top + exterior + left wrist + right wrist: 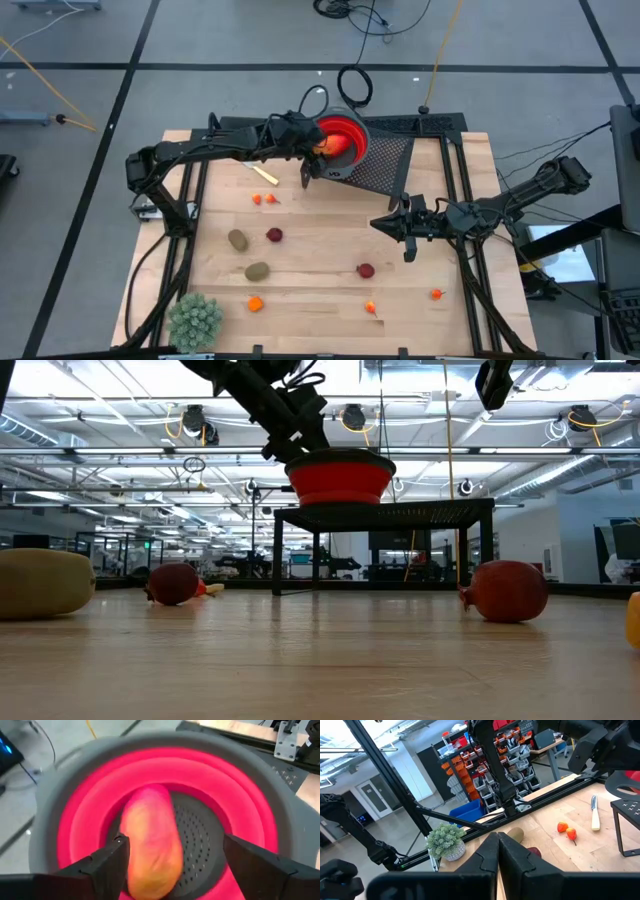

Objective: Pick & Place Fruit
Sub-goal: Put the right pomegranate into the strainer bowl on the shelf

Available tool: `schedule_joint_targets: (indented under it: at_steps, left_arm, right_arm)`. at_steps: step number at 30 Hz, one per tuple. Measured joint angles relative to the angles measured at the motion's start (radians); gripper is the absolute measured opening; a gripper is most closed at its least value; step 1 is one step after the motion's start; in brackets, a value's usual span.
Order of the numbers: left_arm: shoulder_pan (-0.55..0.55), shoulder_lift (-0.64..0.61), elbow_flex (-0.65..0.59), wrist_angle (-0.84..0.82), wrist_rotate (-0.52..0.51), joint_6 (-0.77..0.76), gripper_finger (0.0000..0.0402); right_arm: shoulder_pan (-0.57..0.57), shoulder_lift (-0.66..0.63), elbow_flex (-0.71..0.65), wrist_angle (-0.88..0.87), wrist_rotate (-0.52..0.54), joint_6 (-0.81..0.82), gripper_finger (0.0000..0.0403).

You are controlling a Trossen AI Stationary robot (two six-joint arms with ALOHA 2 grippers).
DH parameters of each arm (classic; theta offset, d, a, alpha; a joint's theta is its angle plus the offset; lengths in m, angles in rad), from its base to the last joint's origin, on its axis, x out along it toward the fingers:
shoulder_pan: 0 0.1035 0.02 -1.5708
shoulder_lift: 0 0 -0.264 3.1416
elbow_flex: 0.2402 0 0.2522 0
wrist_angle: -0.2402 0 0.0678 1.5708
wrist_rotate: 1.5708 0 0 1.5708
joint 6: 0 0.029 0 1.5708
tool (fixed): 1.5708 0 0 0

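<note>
A longer red-orange fruit (pixel 152 845) lies in the red bowl (pixel 352 135), which has a grey rim and stands on a black mesh stand (pixel 385 165) at the table's far side. My left gripper (pixel 172 842) is open above the bowl, a finger on either side of this fruit. Two brown kiwi ovals (pixel 237 240) (pixel 258 271) and two dark red round fruits (pixel 274 235) (pixel 366 270) rest on the table. Tiny orange pieces (pixel 255 304) (pixel 437 294) lie near the table's near edge. My right gripper (pixel 385 224) is shut and hovers over the table's right half. My left gripper stands open over the red-orange fruit from above. One finger (pixel 107 862) is right beside the fruit's side (pixel 135 855); I cannot tell whether it touches. The other finger stands well apart from it. The fruit rests on the bowl's bottom.
A small knife with a yellow handle (pixel 265 175) lies near the stand, with two more orange pieces (pixel 263 199) next to it. A pale green spiky plant ball (pixel 195 320) sits at the near left corner. Black frame rails run along the table's left and right sides.
</note>
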Motion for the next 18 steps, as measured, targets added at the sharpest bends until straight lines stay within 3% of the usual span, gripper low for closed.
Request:
schedule_joint_targets:
  at_steps: [6,12,18]
  left_arm:
    - [-0.003,-0.065,0.05,0.043,-0.005,0.047,0.0332]
    - [-0.054,-0.152,0.17,-0.127,-0.012,0.042,0.0315]
    - [-0.134,-0.249,0.181,-0.288,-0.026,-0.005,0.0288]
  right_arm:
    - [0.0,0.0,0.0,0.0,0.0,0.0,0.0]
    - [0.0,0.0,0.0,0.003,0.0,-0.001,0.0]
    - [0.0,0.0,0.0,0.006,0.0,-0.01,0.0]
